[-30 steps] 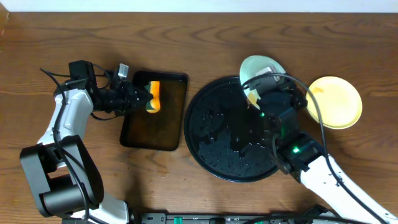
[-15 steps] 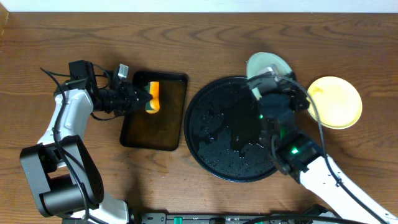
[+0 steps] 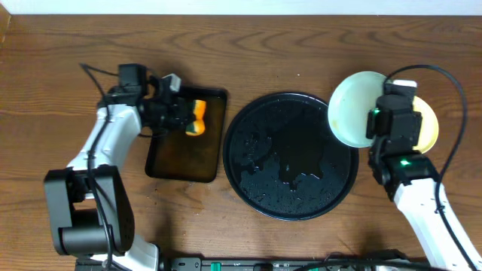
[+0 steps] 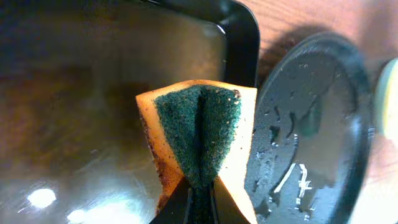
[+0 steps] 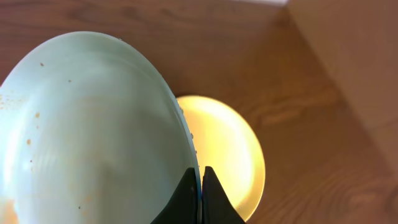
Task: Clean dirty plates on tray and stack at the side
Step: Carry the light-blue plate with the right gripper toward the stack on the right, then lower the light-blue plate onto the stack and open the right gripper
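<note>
By right desk edge: R gripper (image 5: 200,177) clamps mint plate (image 5: 93,124) over yellow plate (image 5: 227,146), not stacked yet; tray (image 3: 294,165) has no plates; L gripper (image 4: 200,186) squeezes sponge (image 4: 199,134).

Small tray (image 3: 184,159): dark, rectangular, with rounded corners and a raised rim (image 4: 246,37). It lies on the wood, just beside the big round one.
Tray floor: glossy, with a brownish sheen and a few bright glints.
Sponge (image 3: 195,118): orange, above the far right part of the small tray.
Sponge shape (image 4: 199,134): folded in half, green scouring face creased inward, orange sides outward, brown stains along one edge.
Background: a pale strip (image 3: 241,6) beyond the table's far edge.
</note>
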Controlling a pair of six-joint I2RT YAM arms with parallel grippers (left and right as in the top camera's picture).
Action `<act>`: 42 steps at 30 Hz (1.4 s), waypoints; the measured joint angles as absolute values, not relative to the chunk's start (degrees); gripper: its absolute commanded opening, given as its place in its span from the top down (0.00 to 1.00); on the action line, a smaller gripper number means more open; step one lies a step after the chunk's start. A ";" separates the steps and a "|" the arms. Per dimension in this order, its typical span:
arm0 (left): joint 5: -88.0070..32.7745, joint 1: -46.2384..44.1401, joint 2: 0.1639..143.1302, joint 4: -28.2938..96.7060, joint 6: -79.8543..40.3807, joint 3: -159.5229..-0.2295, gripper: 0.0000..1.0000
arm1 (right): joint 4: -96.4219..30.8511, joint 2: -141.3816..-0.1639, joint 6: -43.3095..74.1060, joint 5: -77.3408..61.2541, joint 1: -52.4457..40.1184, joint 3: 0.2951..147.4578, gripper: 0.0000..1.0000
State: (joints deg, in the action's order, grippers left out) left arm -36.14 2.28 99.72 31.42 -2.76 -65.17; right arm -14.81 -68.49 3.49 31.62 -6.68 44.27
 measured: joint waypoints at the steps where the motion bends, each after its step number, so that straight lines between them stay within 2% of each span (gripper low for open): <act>1: -34.68 1.19 99.72 31.29 -2.90 -65.17 0.93 | -15.40 -68.49 5.17 30.79 -5.39 44.27 0.99; 9: -20.25 -3.81 99.72 31.24 -3.18 -65.17 0.92 | -17.80 -68.49 17.39 28.23 6.50 44.29 0.99; 19: -14.98 -3.88 100.16 30.15 -3.18 -62.98 0.92 | -20.64 -73.60 29.80 27.49 16.03 44.29 0.99; 21: -14.76 -3.88 101.01 29.76 -3.18 -62.81 0.92 | -19.07 -75.09 30.61 26.65 16.82 44.29 0.92; 23: -14.63 -3.88 102.19 29.58 -3.18 -62.70 0.93 | -17.21 -76.38 31.62 25.19 17.78 44.29 0.73; 25: -14.66 -3.88 103.42 29.56 -3.16 -62.67 0.92 | -16.29 -76.84 31.48 23.86 17.98 44.29 0.61; 26: -14.66 -3.88 103.90 29.52 -3.16 -62.67 0.92 | -16.01 -76.93 31.38 22.81 17.96 44.29 0.59; 32: -13.74 -3.88 104.57 28.97 -3.20 -62.67 0.88 | -18.46 -77.06 27.79 10.68 17.93 44.31 0.53; 33: -13.04 -3.92 104.57 28.82 -3.62 -62.67 0.93 | -19.38 -77.12 27.44 9.26 17.93 44.34 0.52; 36: -10.66 -3.99 104.57 28.12 -7.77 -62.67 0.93 | -24.69 -77.21 26.39 3.92 17.89 44.47 0.52; 42: -24.64 -3.84 104.77 28.71 -1.58 -62.63 0.93 | -26.96 -77.23 25.78 0.62 17.87 44.47 0.51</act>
